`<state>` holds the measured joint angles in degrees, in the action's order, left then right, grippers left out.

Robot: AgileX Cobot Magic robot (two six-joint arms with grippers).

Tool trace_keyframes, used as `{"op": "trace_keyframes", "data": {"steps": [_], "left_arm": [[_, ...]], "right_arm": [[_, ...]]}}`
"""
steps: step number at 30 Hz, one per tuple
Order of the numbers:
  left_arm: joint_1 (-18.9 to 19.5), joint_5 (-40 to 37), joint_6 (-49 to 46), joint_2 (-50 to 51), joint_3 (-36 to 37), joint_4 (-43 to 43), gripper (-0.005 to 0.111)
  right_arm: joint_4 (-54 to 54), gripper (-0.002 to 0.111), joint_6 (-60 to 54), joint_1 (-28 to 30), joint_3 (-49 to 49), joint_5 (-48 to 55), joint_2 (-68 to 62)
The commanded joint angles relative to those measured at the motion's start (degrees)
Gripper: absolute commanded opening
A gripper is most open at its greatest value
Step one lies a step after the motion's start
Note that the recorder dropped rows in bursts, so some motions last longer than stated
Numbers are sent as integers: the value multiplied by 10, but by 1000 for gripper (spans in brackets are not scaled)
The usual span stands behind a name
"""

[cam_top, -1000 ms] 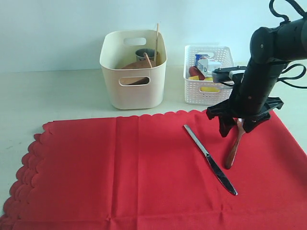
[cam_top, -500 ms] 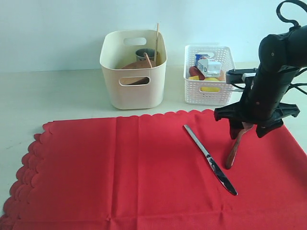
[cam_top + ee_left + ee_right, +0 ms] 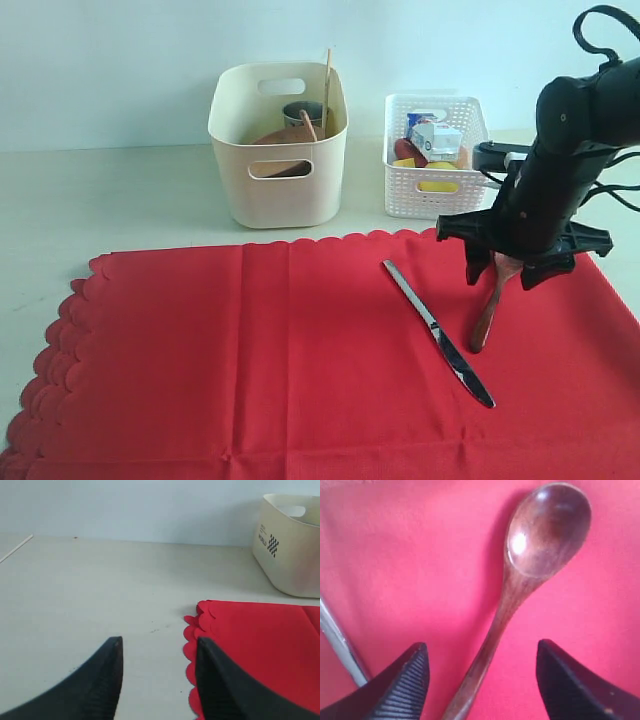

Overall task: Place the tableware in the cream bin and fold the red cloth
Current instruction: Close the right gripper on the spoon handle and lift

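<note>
Red cloth (image 3: 250,350), spoon (image 3: 547,530) handle between spread right pincer (image 3: 482,644)

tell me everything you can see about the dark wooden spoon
The dark wooden spoon looks like one piece of glossy reddish-brown wood. Its oval bowl faces up with a light glint and tapers into a slim handle. It lies flat on the red cloth, with the handle end nearer the exterior camera. The silver knife lies beside it, apart. The right gripper hangs over it with its jaws open on either side of the handle, and no contact shows.
</note>
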<state>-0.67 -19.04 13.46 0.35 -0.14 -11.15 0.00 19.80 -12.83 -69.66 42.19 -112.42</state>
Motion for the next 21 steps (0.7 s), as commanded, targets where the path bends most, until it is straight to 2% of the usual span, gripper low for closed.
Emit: {"op": "trace_keyframes", "data": {"steps": [1, 5, 7, 13, 14, 21], "left_arm": [[1, 3, 3, -4, 1, 0, 45], [1, 3, 3, -4, 1, 0, 45], [1, 3, 3, -4, 1, 0, 45], [1, 3, 3, -4, 1, 0, 45], [1, 3, 3, -4, 1, 0, 45], [1, 3, 3, -4, 1, 0, 45]], "right_arm": [[0, 59, 12, 1, 2, -5, -25], [0, 58, 11, 1, 2, -4, -40], [0, 51, 6, 1, 2, -5, -43], [-11, 3, -2, 1, 2, -5, -43], [-16, 0, -2, 1, 2, -5, -43], [-23, 0, -32, 1, 2, -4, -21]]}}
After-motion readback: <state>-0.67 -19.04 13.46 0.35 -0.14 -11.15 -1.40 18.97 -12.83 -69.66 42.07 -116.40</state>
